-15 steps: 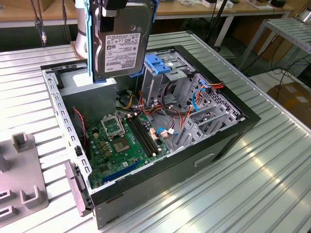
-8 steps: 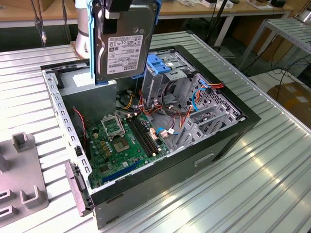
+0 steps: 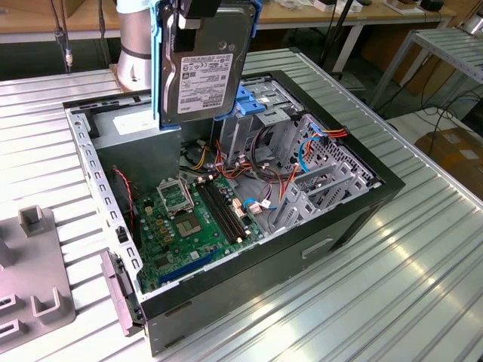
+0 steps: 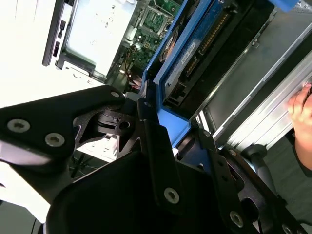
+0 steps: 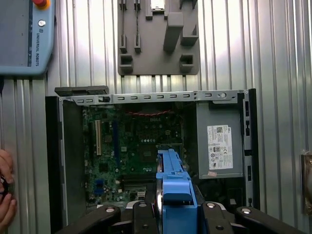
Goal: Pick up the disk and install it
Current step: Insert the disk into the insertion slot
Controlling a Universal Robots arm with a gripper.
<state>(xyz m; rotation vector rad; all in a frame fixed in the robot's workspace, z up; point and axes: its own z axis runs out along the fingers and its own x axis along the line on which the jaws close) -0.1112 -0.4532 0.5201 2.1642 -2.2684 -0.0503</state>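
The disk (image 3: 204, 64) hangs upright above the back of the open computer case (image 3: 355, 215), its white label facing the exterior camera and blue rails along both sides. My gripper (image 3: 195, 16) is shut on its top edge. In the second wrist view the disk (image 4: 207, 36) appears edge-on, with its blue rail clamped by my gripper (image 4: 178, 134) between black fingers (image 4: 152, 141). The first wrist view looks down past my gripper (image 5: 174, 214) and the disk's blue rail (image 5: 173, 180) into the case.
Inside the case lie the motherboard (image 3: 192, 219), bundled cables (image 3: 264, 162), a blue-latched drive cage (image 3: 260, 102) and a grey power supply box (image 5: 219, 141). A grey fixture plate (image 5: 158, 39) and a pendant (image 5: 24, 36) rest on the ribbed table. A person's hand (image 5: 5, 192) is beside the case.
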